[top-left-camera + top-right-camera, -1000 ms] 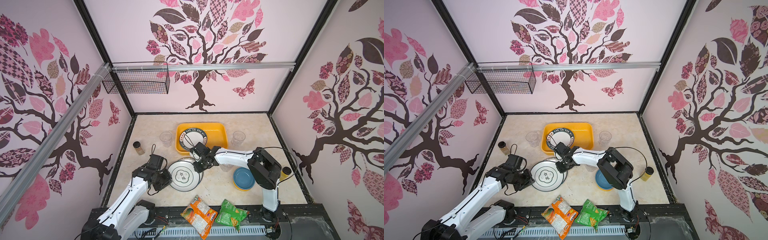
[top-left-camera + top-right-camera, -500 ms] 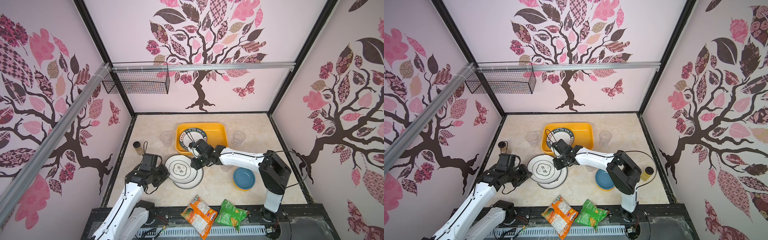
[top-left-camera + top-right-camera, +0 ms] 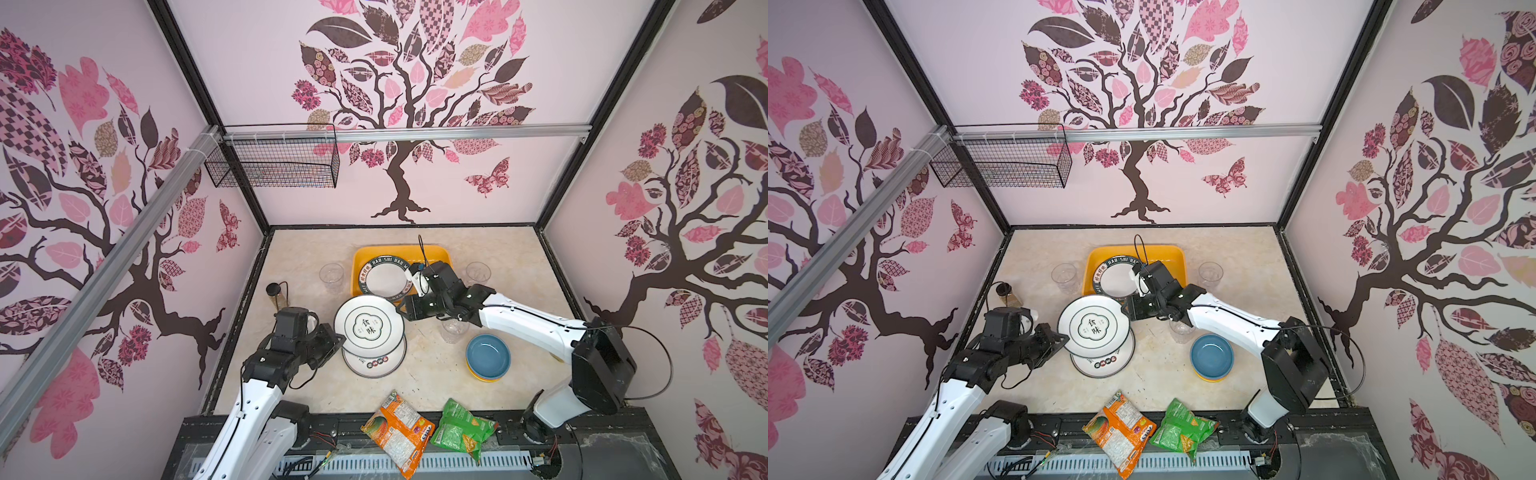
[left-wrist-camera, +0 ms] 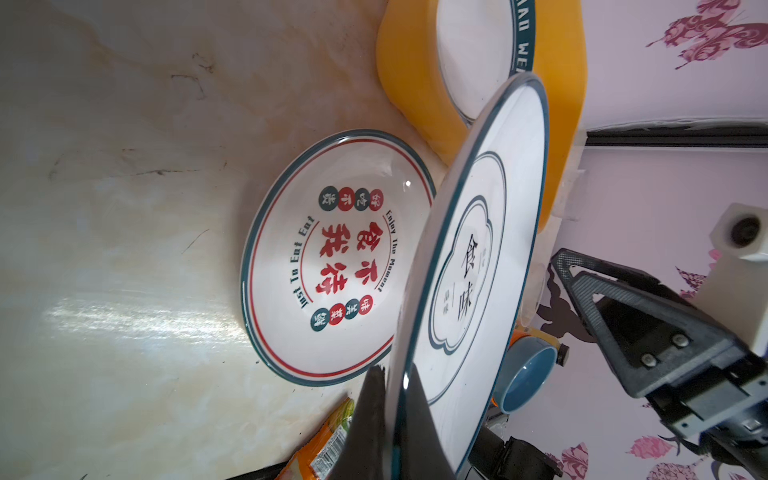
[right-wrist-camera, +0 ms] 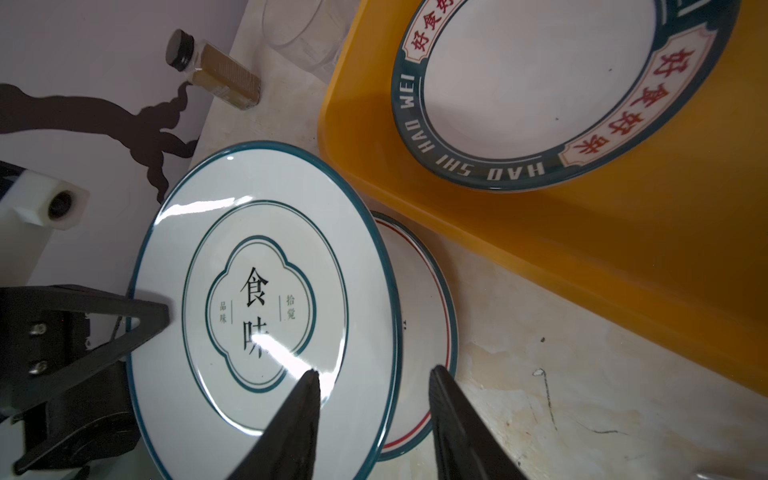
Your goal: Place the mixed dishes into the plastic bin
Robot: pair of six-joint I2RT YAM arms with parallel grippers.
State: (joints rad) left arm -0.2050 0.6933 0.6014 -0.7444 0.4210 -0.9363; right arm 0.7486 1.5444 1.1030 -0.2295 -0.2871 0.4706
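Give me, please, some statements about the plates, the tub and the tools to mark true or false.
1. The left tool is shut on the rim of the round white plate with the green clover-shaped emblem. True.
2. The shallow yellow-orange plastic tub holds no dish. False: a round white plate with a dark green lettered rim lies in it.
3. The right tool is clamped on the emblem plate. False: its jaws stand apart.
4. A round white plate with red characters lies on the beige table, partly under the held plate. True.
5. The small blue bowl sits in the tub. False: it is outside the tub.
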